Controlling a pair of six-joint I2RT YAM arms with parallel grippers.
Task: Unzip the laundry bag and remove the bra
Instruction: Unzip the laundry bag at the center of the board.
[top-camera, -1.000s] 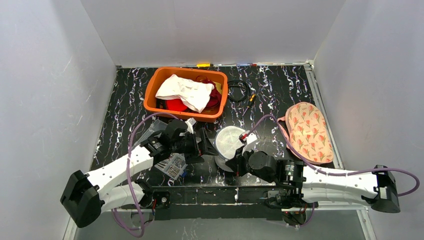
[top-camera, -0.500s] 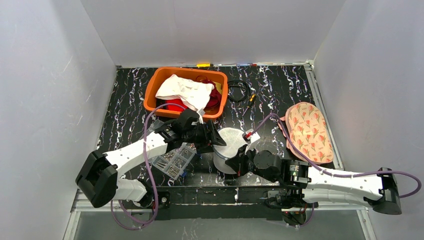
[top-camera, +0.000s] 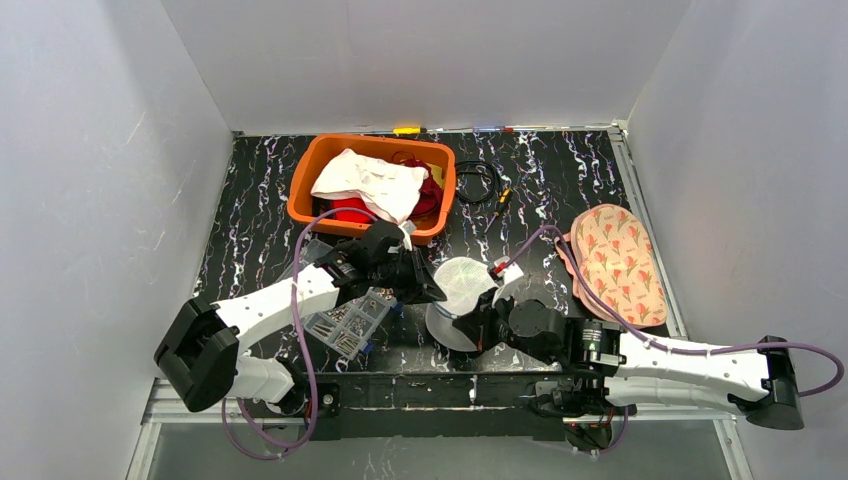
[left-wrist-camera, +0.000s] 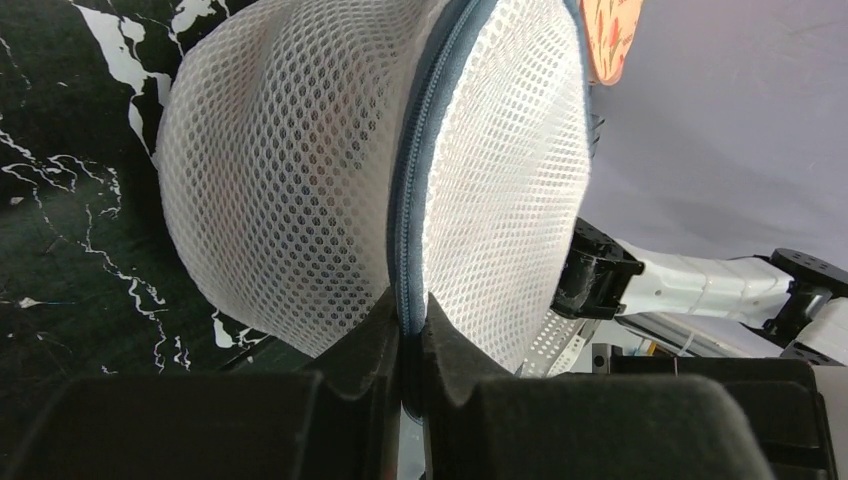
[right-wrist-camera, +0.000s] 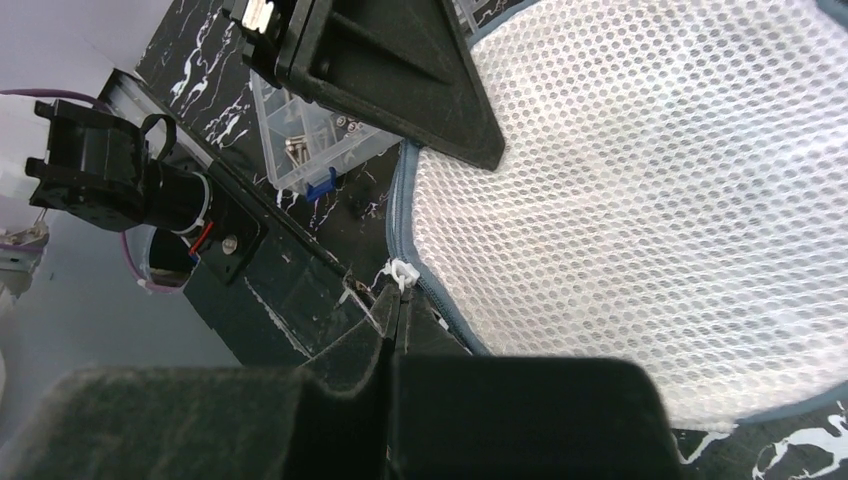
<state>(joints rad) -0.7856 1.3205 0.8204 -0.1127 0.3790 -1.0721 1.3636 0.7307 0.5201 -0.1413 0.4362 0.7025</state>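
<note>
Near the middle of the counter's (top-camera: 250, 200) front edge, a round white mesh laundry bag (top-camera: 460, 282) stands upright, its flat top facing up, with a blue-grey zip (left-wrist-camera: 415, 200) running round its seam. The left end effector (left-wrist-camera: 408, 330) is pinched shut on that seam, its two dark fingers (left-wrist-camera: 365, 340) squeezing the zip band on the side of the bag toward the counter's left edge. The right end effector (right-wrist-camera: 393, 312) is closed tight high on the bag toward the front edge, its tips meeting just beside a small white tie (right-wrist-camera: 403, 272) on the zip; whether it actually grips the tie cannot be told. The zip looks closed along the whole stretch in view, and no bra can be made out through the mesh. The bag is probably very light and soft, likely to crumple, twist or slide if pulled from one point only. It wants one hold anchoring the seam band, its firmest part, and another on the small pull, drawn along the seam rather than away from it. The mesh could snag or stretch. An orange basket (top-camera: 305, 195) of clothes sits by the rear edge, a clear box of small parts (top-camera: 345, 325) lies toward the front left, and a pink floral pad (top-camera: 618, 262) lies by the right edge, well apart from the bag.
</note>
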